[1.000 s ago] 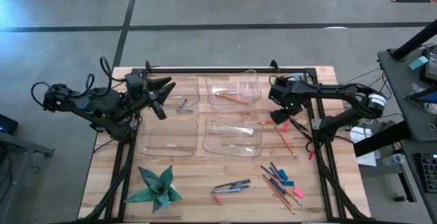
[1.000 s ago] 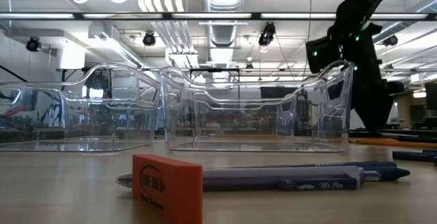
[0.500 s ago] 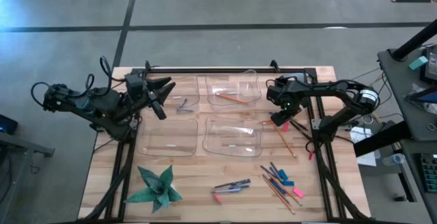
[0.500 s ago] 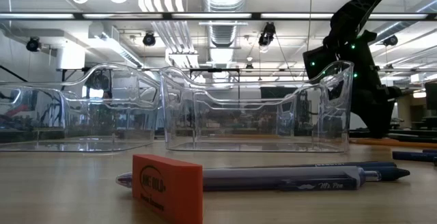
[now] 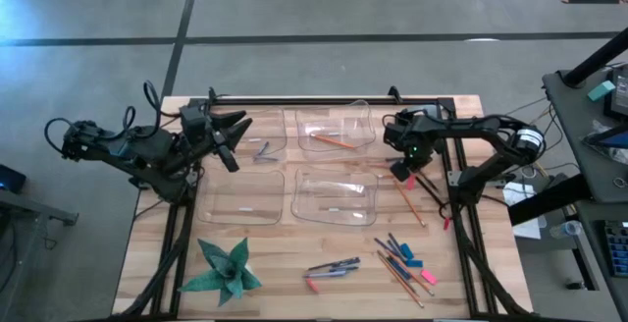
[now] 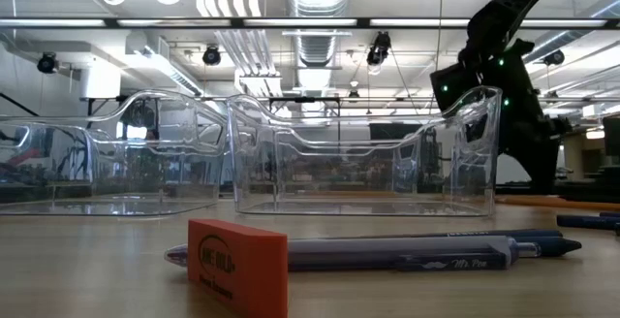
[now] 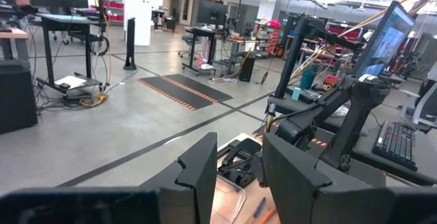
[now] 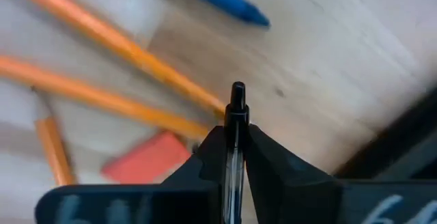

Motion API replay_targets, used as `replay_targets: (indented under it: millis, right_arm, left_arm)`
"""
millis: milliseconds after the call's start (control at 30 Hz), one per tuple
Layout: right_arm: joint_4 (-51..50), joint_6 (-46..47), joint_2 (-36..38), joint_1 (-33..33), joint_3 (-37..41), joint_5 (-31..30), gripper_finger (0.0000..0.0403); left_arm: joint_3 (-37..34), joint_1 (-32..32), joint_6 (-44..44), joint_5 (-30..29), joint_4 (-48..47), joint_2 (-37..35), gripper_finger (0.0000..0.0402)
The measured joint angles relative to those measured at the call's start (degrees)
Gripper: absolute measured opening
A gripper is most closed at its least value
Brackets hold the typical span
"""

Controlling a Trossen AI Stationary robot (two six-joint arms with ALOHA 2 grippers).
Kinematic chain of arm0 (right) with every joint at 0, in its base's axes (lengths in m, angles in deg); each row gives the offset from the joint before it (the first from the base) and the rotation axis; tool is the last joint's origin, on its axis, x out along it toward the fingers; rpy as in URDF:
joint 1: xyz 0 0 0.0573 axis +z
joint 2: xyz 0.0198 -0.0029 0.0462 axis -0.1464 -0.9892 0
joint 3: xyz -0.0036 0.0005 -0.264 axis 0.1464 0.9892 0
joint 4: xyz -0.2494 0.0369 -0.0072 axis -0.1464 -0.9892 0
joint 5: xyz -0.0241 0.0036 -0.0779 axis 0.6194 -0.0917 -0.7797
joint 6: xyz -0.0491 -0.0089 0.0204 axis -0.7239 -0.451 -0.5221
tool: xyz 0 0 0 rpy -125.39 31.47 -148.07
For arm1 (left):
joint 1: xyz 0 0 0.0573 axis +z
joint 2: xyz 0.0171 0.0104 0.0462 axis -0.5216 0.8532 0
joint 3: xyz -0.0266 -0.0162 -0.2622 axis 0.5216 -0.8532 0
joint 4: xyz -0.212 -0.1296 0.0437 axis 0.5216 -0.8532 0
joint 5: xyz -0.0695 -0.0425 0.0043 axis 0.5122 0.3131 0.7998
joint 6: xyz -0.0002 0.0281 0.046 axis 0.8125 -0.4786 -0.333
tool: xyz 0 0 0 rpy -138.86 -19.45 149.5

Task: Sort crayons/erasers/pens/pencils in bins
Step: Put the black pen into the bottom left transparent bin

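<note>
Two fingers of the right gripper [image 8: 235,157] are now pressing together on a black pen [image 8: 235,149], whereas a second ago they were standing wide apart. In the high view this right gripper [image 5: 402,168] is sitting right of centre, having barely moved, just beside the upper right bin [image 5: 365,118]. Orange pencils [image 8: 123,43] and a red eraser [image 8: 145,158] are lying on the table [image 5: 461,116] beneath it. At centre left, the left gripper [image 5: 228,143] is hovering unchanged, fingers parted and holding nothing, over the upper left bin [image 5: 274,148].
</note>
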Motion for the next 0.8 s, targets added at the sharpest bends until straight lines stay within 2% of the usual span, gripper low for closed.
replay_targets:
  millis: [167,333,433,533,567,667,733,800]
  right_arm:
    - [-4.48,0.37,4.24,0.04,-4.64,0.03,0.0033]
    - [-2.84,0.81,9.60,0.08,-13.53,-0.01,0.0033]
    - [3.72,0.77,11.86,0.34,-19.84,-0.05,0.0033]
    - [14.66,0.44,12.73,0.85,-25.37,-0.05,0.0033]
    - [19.04,-0.23,12.75,1.22,-27.02,-0.06,0.0033]
    - [30.09,-3.83,11.87,2.82,-31.71,1.36,0.0033]
    - [34.96,-5.65,10.58,3.77,-34.97,3.74,0.0033]
    - [37.67,-6.86,8.99,4.55,-38.10,5.87,0.0033]
  left_arm:
    - [0.02,0.00,0.00,0.00,0.13,0.54,0.0105]
    - [0.02,0.88,-0.04,0.05,0.13,2.55,0.0105]
    - [0.02,2.23,-0.04,0.20,0.26,3.44,0.0105]
    - [0.26,4.13,-0.12,0.79,0.28,3.94,0.0105]
    - [0.32,4.89,-0.93,2.49,0.29,4.04,0.0105]
    - [0.31,7.31,-5.96,12.58,1.75,4.69,0.0105]
    - [0.25,9.10,-7.34,18.60,3.66,5.55,0.0105]
    - [0.69,11.12,-7.39,21.91,3.74,6.55,0.0105]
